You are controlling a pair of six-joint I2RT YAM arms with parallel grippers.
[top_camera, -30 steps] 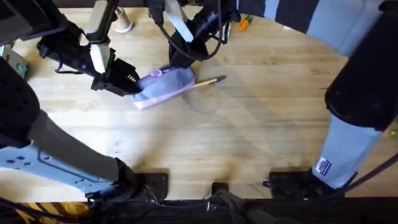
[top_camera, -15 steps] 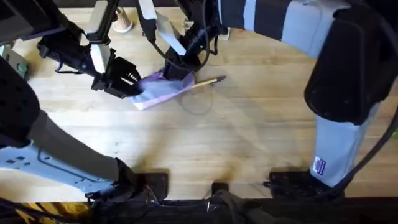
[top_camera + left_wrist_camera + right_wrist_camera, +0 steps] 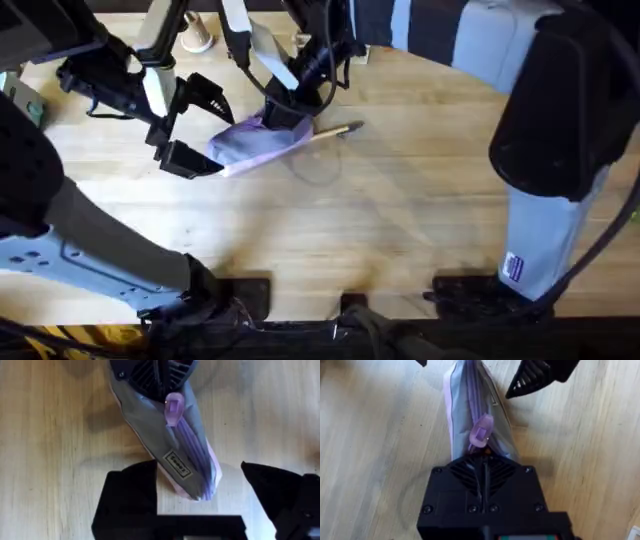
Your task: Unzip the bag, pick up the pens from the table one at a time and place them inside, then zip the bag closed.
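Here, just left of centre on the table [image 3: 400,230]: the bag [image 3: 255,143], lying flat, purple zipper pull [image 3: 172,408] standing up near its right end. Left gripper [image 3: 196,128] spread wide around the bag's left end, fingers apart, holding nothing. Right gripper [image 3: 288,112] shut, its fingertips pushed into the bag's right end. Just beside, to the right, one pen [image 3: 335,131] sticking out.

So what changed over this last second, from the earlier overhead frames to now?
The left gripper opened its fingers and let go of the bag's near end; they now stand spread on either side of it. The right gripper moved in onto the far end half a second ago and stays shut there. The bag and the pen beside it on the table stayed put.
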